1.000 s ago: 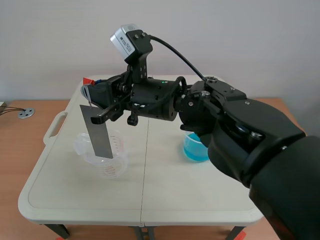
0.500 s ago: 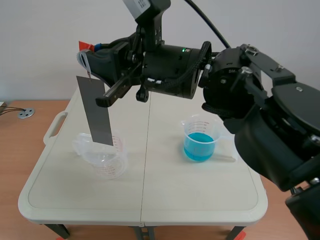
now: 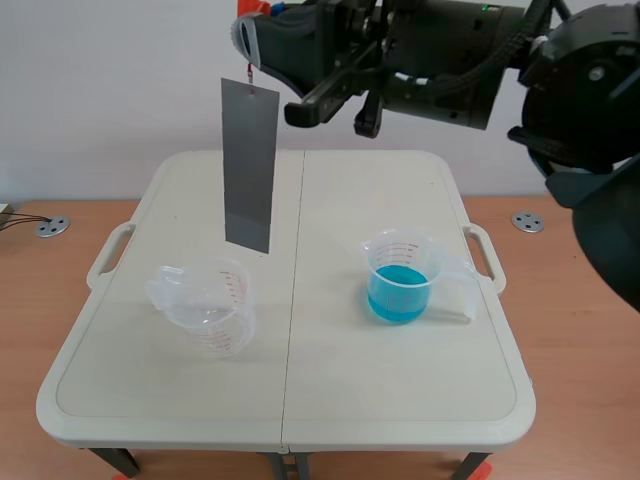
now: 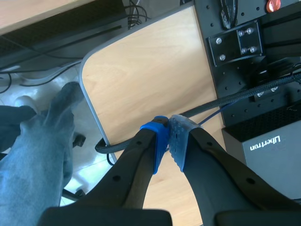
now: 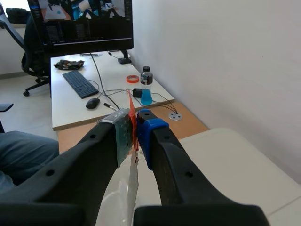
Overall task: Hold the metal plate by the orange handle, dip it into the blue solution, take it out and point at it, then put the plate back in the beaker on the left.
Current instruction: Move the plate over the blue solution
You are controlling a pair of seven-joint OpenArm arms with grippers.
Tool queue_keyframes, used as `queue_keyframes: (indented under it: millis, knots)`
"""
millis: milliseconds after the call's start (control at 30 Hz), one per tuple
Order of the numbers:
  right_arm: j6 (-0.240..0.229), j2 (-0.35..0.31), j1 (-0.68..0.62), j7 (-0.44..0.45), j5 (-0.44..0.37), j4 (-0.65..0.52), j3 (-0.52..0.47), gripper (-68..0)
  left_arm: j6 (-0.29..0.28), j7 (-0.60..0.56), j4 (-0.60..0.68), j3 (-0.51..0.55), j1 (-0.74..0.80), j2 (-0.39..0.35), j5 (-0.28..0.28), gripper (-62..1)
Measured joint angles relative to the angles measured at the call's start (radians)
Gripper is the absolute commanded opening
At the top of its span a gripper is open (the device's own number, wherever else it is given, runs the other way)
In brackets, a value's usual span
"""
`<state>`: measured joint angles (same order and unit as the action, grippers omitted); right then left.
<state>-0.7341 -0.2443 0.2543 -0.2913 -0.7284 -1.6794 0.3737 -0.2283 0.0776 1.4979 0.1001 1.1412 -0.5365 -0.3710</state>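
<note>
A long grey metal plate (image 3: 248, 165) hangs upright high over the table, its lower end above and just right of the empty clear beaker (image 3: 207, 303). My right gripper (image 3: 256, 38) comes in from the right along the scene view's top and is shut on the plate's orange handle (image 5: 132, 123); in the right wrist view the plate (image 5: 133, 183) hangs edge-on below the fingers. The beaker of blue solution (image 3: 400, 280) stands on the table's right half. My left gripper (image 4: 168, 137) is shut on nothing, off the table and absent from the scene view.
The cream folding table (image 3: 300, 400) has side handles (image 3: 108, 255). In the left wrist view a wooden desk (image 4: 146, 80) and a person's leg (image 4: 33, 155) lie under the gripper. In the right wrist view a desk with a keyboard (image 5: 80, 84) and monitor stands ahead.
My right arm has lifted the plate well up, clear of the empty beaker, and carried it a little to the right.
</note>
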Motion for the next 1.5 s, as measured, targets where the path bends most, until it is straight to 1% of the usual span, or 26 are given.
queue_keyframes:
  millis: [67, 233, 333, 400, 567, 733, 833, 933, 1000, 1100, 1200, 1333, 1500]
  knots:
    - [0.0, -0.019, 0.0, -0.016, -0.026, -0.002, -0.028, -66.0, 0.0, 0.0, 0.02, 0.0, 0.0, -0.011, 0.0, -56.4]
    - [0.0, -0.072, 0.0, -0.061, -0.078, -0.002, -0.082, -66.0, 0.0, -0.009, 0.097, 0.005, 0.0, -0.069, 0.0, -56.4]
    - [0.0, -0.107, 0.0, -0.067, -0.108, -0.002, -0.109, -66.0, 0.0, -0.055, 0.159, 0.04, -0.002, -0.097, 0.0, -56.4]
    - [0.0, -0.13, 0.0, -0.071, -0.122, -0.002, -0.126, -66.0, 0.0, -0.053, 0.196, 0.071, -0.019, -0.118, 0.0, -56.4]
    - [0.0, -0.201, 0.0, -0.081, -0.199, -0.002, -0.157, -66.0, 0.0, -0.052, 0.23, 0.091, -0.129, -0.166, 0.0, -56.4]
    - [0.0, -0.265, 0.0, -0.082, -0.231, -0.002, -0.186, -66.0, 0.0, -0.049, 0.23, 0.09, -0.24, -0.199, 0.0, -56.4]
    - [0.0, -0.282, 0.0, -0.09, -0.233, -0.002, -0.198, -66.0, -0.003, -0.046, 0.23, 0.089, -0.322, -0.201, 0.0, -56.4]
    - [0.0, -0.282, -0.001, -0.104, -0.233, -0.002, -0.214, -66.0, -0.011, -0.046, 0.23, 0.088, -0.392, -0.201, -0.001, -56.4]
    - [0.0, -0.282, -0.003, -0.103, -0.233, -0.002, -0.229, -66.0, -0.039, -0.045, 0.23, 0.082, -0.432, -0.201, -0.001, -56.4]
    - [0.0, -0.282, -0.014, -0.103, -0.233, -0.002, -0.249, -66.0, -0.082, -0.045, 0.23, 0.056, -0.497, -0.2, 0.0, -56.4]
    - [0.0, -0.282, -0.023, -0.104, -0.232, -0.002, -0.254, -66.0, -0.11, -0.045, 0.23, 0.021, -0.572, -0.2, 0.0, -56.4]
    - [0.0, -0.282, -0.026, -0.111, -0.23, -0.002, -0.255, -66.0, -0.109, -0.039, 0.23, -0.065, -0.69, -0.2, 0.0, -56.4]
    - [0.0, -0.282, -0.026, -0.111, -0.23, -0.002, -0.255, -66.0, -0.109, 0.026, 0.23, -0.233, -0.856, -0.197, 0.003, -56.4]
